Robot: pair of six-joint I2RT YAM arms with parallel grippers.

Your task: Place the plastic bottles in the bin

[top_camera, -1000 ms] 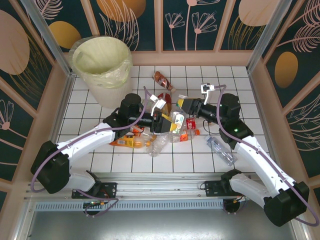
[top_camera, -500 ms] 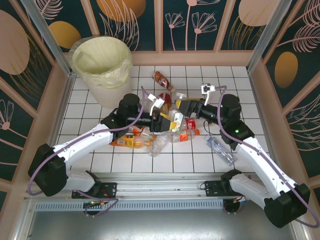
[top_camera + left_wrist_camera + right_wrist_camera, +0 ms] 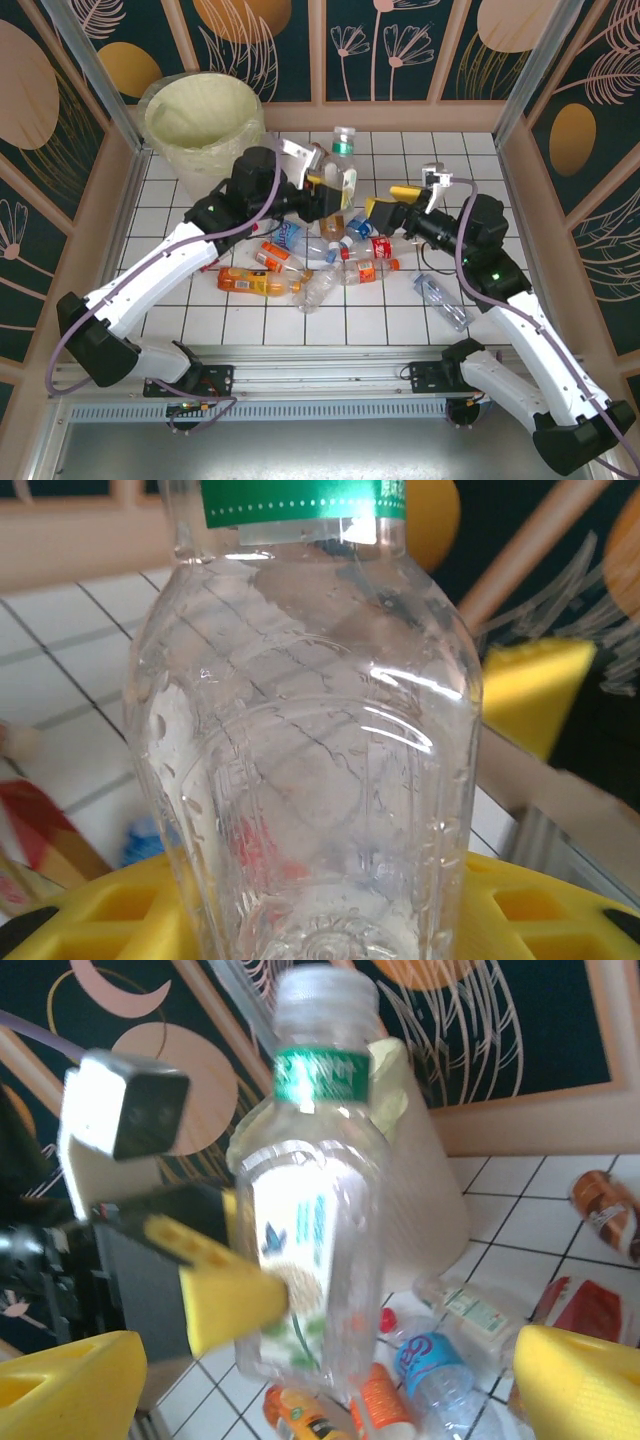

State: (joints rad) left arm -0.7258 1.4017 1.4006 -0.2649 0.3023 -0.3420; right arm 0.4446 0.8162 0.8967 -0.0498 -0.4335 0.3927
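Note:
My left gripper is shut on a clear plastic bottle with a green neck band, held upright above the pile. In the left wrist view this bottle stands between my yellow fingers. The right wrist view has the same bottle ahead, with the left arm's yellow finger pressed on it. My right gripper is open just right of it, its pads wide apart and empty. Several more plastic bottles lie on the tiles. The white bin stands at the back left.
An orange bottle lies at the pile's near left, and a clear bottle with a blue label lies apart at the right. Wooden walls enclose the tiled table. The bin's wall shows behind the held bottle.
My left gripper has moved the clear bottle farther up above the pile and toward the back. My right gripper has opened, let go of it and drawn back to the right.

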